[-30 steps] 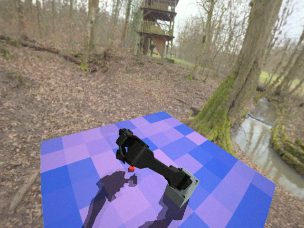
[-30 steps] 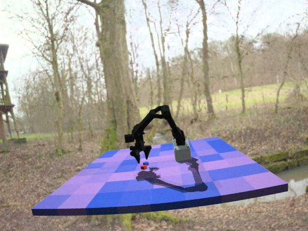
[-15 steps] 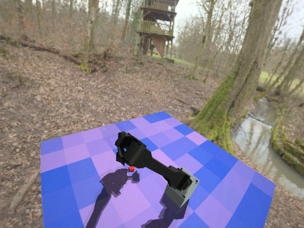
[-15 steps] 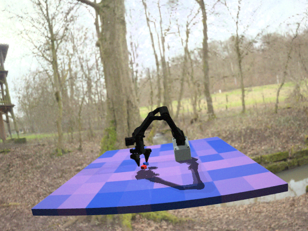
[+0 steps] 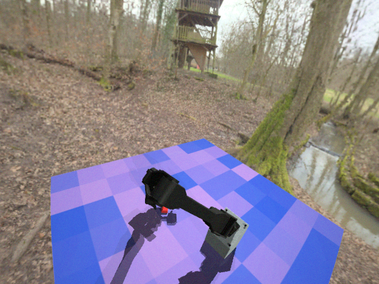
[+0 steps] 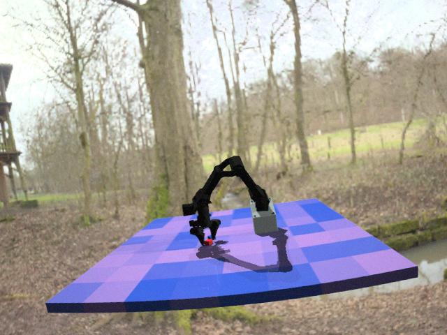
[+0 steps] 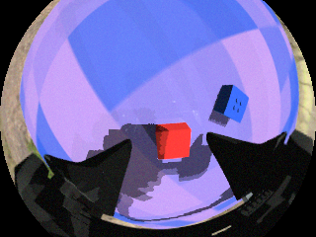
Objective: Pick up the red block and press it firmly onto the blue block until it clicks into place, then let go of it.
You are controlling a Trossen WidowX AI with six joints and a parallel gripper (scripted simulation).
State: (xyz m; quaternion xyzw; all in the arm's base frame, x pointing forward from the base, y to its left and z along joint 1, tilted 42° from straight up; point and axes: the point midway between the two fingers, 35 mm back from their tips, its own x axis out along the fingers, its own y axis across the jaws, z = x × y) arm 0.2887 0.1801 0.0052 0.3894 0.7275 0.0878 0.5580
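The pincer (image 6: 209, 243) (image 7: 169, 141) points down with its fingers wide apart, the red block (image 5: 164, 209) (image 6: 208, 242) (image 7: 174, 141) between them, unclamped, on the tabletop (image 5: 161, 250) (image 6: 238, 288) (image 7: 133, 59). The block looks nearly cubic; I cannot tell its long axis. The blue block (image 6: 209, 236) (image 7: 233, 104) sits near it, apart, its studded face upward.

Square slab tabletop (image 5: 183, 247) (image 6: 230, 285) (image 7: 163, 30), patterned in blue, violet and pink patches, dark along the side edge. Light grey box-shaped arm base (image 5: 219, 243) (image 6: 265, 224) is seated on it. Small red block (image 5: 164, 210) (image 6: 208, 242) (image 7: 174, 141) is rested on a pink-violet area; small blue block with dark dots on one face (image 6: 209, 236) (image 7: 233, 104) is set near it, not touching. Shadows are cast across the surface.
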